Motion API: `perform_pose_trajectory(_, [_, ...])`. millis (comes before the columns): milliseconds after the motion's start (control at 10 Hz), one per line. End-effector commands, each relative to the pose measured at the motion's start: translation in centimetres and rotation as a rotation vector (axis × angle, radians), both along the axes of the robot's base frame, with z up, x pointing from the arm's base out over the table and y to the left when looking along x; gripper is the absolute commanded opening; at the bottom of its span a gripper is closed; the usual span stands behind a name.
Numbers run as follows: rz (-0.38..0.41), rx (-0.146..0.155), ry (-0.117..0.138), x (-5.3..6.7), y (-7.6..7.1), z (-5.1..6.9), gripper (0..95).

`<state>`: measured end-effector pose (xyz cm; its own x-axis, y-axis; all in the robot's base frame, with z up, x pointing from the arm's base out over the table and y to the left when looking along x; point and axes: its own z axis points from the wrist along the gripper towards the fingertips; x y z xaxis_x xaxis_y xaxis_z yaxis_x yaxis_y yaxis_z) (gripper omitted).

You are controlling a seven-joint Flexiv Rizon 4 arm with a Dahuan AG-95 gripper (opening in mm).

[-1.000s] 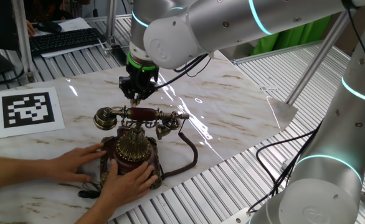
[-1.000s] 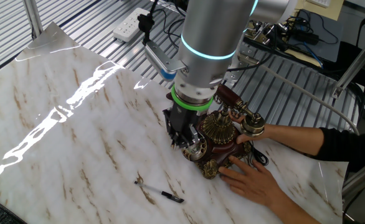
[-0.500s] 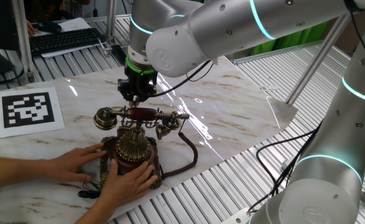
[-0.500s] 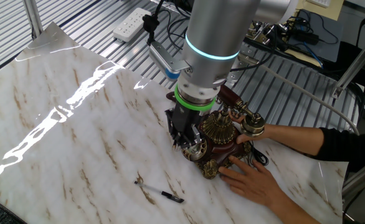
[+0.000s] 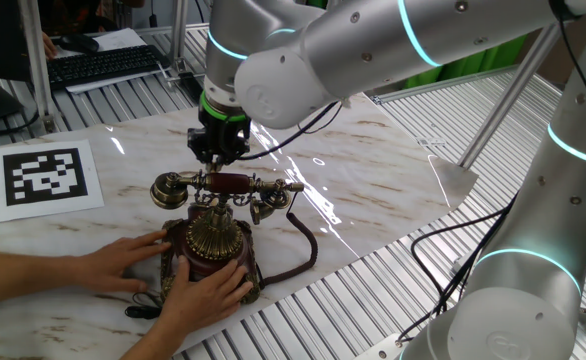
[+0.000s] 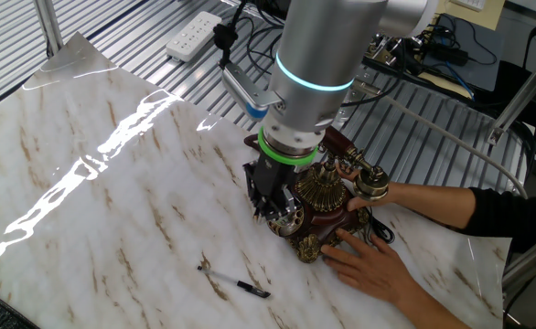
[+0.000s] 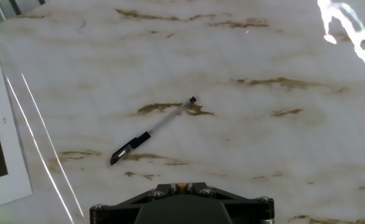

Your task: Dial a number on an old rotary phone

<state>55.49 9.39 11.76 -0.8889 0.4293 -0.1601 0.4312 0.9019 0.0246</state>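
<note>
Hovering behind handset: gripper (image 5: 216, 152), fingers pinched shut, holding nothing, pointing straight down, upper centre of one fixed view. Old rotary phone (image 5: 213, 240) sits centre-left on marble table (image 5: 373, 170); two human hands (image 5: 123, 262) brace its base. Brass dial (image 6: 321, 187) faces up, frame centre in other fixed view, just beside gripper. Pen (image 7: 151, 132) lies apart, ignore. Judgement: you need fingertip dropped into one dial hole, then sweep along arc, not straight. Keep clear of handset.

White table top (image 6: 112, 183) with brown marble veining. Dark red-brown phone (image 5: 213, 245) with brass dial and trim. Silver-grey robot arm (image 6: 327, 46) with glowing cyan ring. Black-and-white square marker sheet (image 5: 43, 175). Black pen (image 7: 151, 132).
</note>
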Motion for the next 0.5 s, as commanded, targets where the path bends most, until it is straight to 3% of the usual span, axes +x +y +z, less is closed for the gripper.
perform_pose_trajectory(100, [-0.005,-0.007,-0.006,-0.23,0.17,0.10,0.0])
perform_pose_trajectory(500, [-0.014,-0.031,-0.016,-0.57,0.66,0.32,0.0])
